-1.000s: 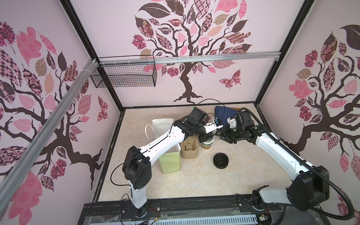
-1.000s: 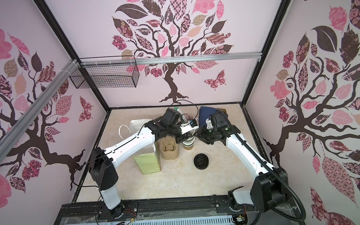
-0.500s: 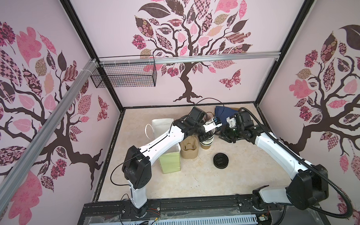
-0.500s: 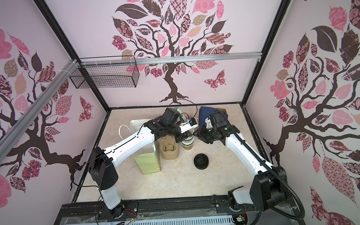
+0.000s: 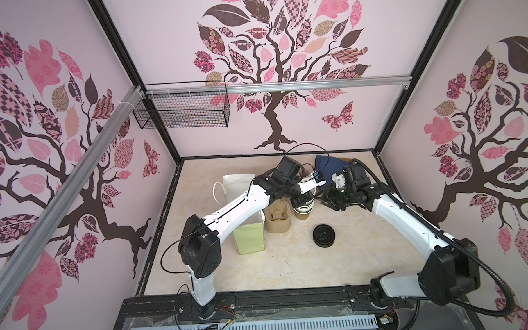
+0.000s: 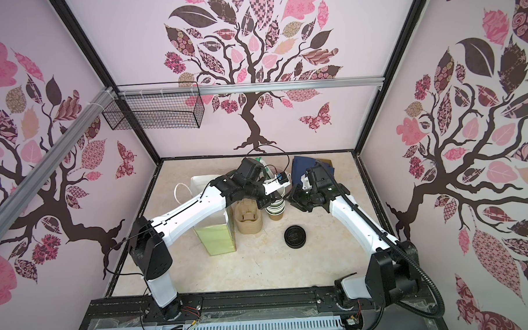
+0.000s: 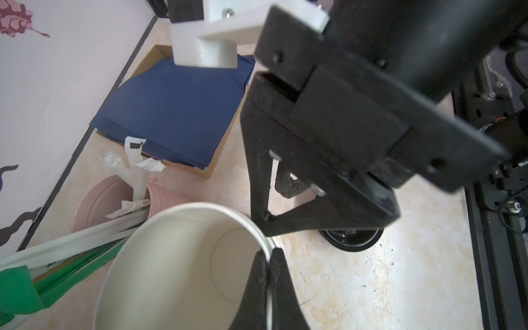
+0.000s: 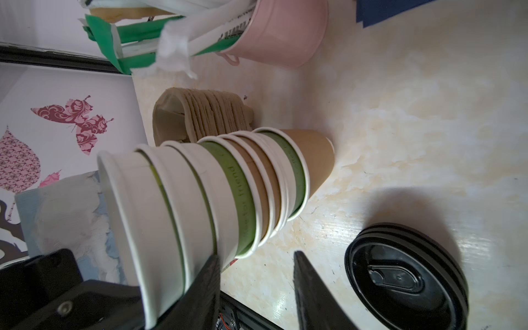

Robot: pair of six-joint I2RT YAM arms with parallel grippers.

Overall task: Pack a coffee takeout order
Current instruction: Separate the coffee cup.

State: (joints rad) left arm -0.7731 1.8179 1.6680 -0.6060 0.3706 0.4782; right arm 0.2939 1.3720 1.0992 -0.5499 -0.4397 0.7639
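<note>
- Table: marbled beige top, fills the lower middle of both top views.
- Left arm: runs from the lower-left base up to frame centre and crosses over the bag.
- Right arm: runs from the lower-right base up toward centre, wrist just right of the cups.
- Paper bag: pale green, upright, left of centre, partly covered by the left arm. White handle shows at its upper left.
- Napkin: navy sheets stacked on a cardboard tray, upper right of the table by the back wall.
- Carrier: tan pulp, just right of the bag, between bag and cup stack. The right wrist view shows several nested.
- Cup stack: lidless, at centre, green and tan bands under white rims.
- Lids: black, stacked, below and right of the cups, apart from them.
- Pink cup: holds wrapped straws.
- Left gripper: jaws pressed together on the rim of the top cup, one finger inside, one outside.
- Right gripper: jaws spread beside the stack's side. One finger overlaps the wall; contact cannot be told.
</note>
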